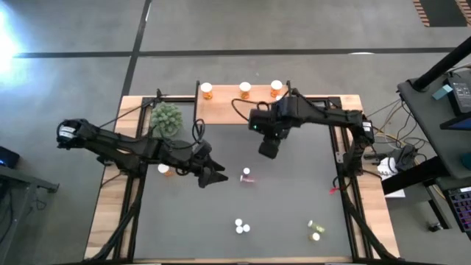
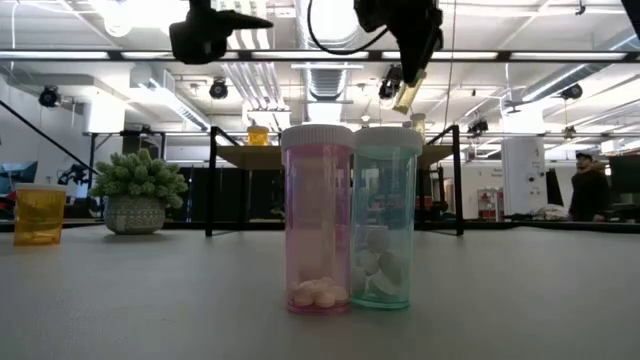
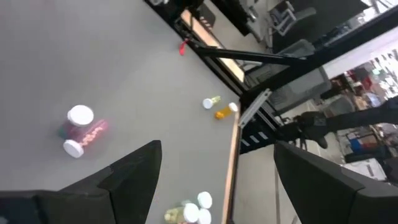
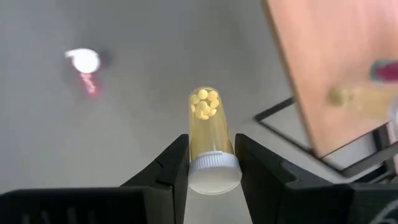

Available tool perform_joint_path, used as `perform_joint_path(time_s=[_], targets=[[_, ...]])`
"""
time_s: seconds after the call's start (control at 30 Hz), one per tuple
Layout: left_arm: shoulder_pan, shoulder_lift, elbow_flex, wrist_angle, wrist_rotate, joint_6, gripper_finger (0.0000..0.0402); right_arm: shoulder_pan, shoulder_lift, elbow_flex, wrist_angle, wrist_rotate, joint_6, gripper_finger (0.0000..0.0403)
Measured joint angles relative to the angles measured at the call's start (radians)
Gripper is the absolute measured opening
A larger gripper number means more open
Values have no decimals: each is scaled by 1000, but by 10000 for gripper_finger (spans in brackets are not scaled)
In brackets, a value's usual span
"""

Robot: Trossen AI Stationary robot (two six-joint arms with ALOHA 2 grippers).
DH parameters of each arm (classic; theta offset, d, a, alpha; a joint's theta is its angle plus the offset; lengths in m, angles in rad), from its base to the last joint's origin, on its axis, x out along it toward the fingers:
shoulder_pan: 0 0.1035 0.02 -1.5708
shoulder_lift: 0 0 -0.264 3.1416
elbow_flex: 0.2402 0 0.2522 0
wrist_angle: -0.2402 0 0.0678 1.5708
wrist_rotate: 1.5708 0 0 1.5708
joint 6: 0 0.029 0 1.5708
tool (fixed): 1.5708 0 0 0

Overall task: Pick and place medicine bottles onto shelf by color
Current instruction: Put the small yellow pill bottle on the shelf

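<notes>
The right gripper (image 4: 211,163) is clamped on a yellow bottle (image 4: 208,127), fingers pinching it just above its white cap, pills showing at the far end. It hangs above the mat (image 1: 294,199), just in front of the shelf (image 1: 228,110). Three orange bottles (image 1: 244,90) stand along the shelf's far edge, beyond the gripper. A pink bottle (image 1: 246,175) lies on the mat below and ahead of it. The left gripper (image 1: 213,175) hovers with fingers spread wide and empty, just left of that pink bottle. An orange bottle (image 1: 165,169) sits behind the left gripper, near the plant (image 1: 166,118).
</notes>
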Motion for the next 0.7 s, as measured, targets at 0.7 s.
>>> perform_joint_path(time_s=[0.7], targets=[[47,20,8,49,-157,-47,295,-130,59,-4,1,341,-820,107]])
